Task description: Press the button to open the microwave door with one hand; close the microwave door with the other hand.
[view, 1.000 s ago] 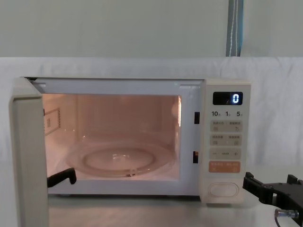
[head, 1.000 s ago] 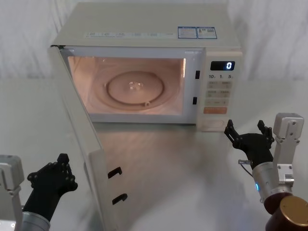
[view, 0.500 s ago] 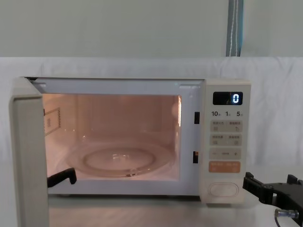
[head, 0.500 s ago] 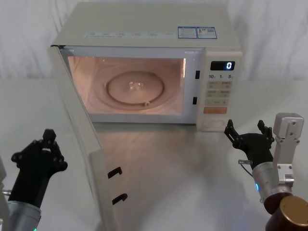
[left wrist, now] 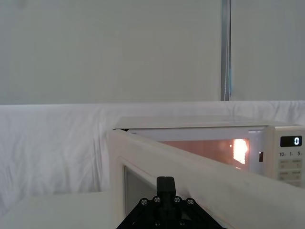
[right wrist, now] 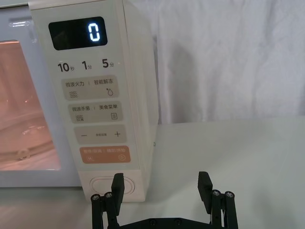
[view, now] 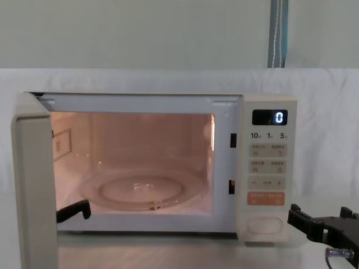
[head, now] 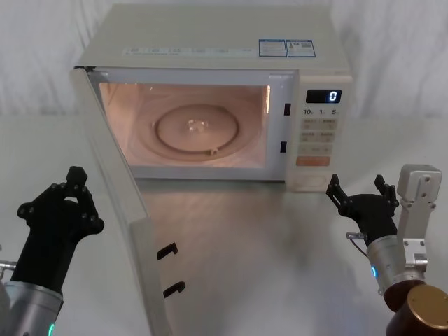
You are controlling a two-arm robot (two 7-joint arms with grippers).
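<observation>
Door open, closing push coming up.
Your left gripper, fingers pinched narrow, is hovering at 9 o'clock of the door, placed to shove it; your right gripper, fingers wide, is idling near the button.

I see the microwave door in smooth, shiny cream plastic. The button looks like the same smooth plastic. Both claws, left and right, are dull black plastic. The worktop is shiny.
</observation>
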